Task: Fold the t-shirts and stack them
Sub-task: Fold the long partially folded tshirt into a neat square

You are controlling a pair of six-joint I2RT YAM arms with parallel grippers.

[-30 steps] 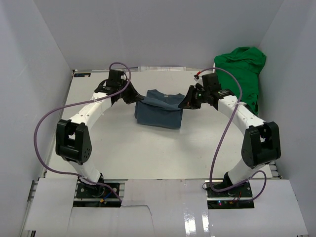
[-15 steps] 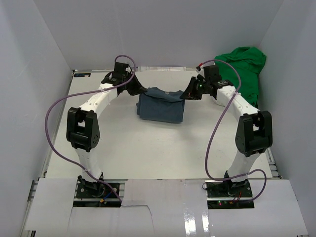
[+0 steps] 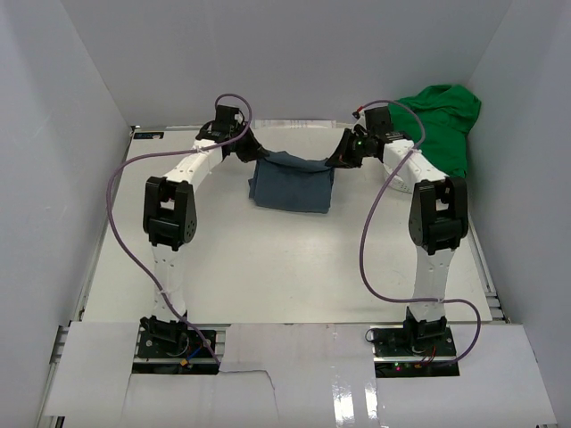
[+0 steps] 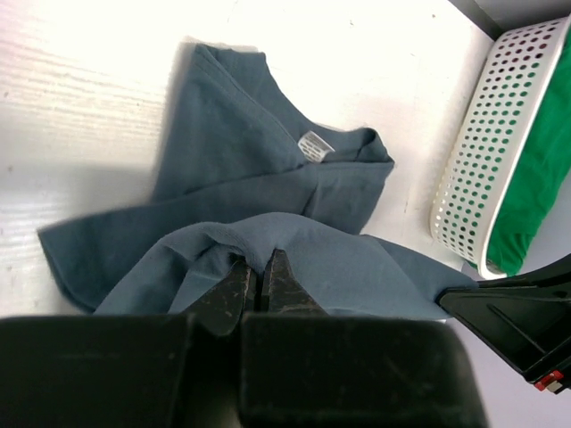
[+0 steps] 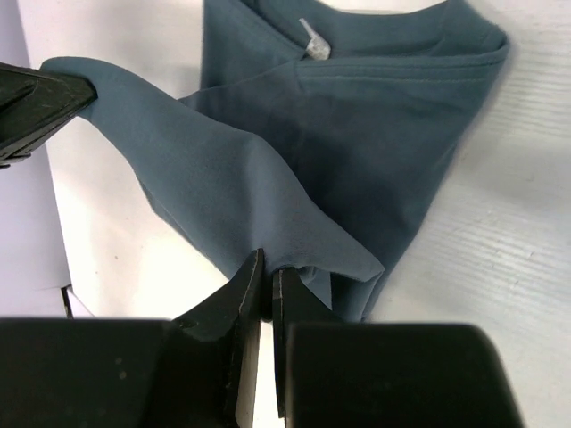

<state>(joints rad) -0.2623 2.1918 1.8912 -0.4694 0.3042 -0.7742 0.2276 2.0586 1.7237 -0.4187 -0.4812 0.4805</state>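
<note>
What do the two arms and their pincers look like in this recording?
The left arm and right arm have white tubular links and blocky black joints. A purple cable loops loosely beside each. The left pincer and right pincer are matt black, each with two tapering wedge-shaped fingers.

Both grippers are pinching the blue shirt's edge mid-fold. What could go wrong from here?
1. The left gripper and right gripper each pinch only a small bit of the blue shirt, so either corner could slip out.
2. The lifted edge sags between them, so it may land bunched or crooked.
3. The right gripper works close to the basket and green shirt; a wide swing might snag them.
</note>
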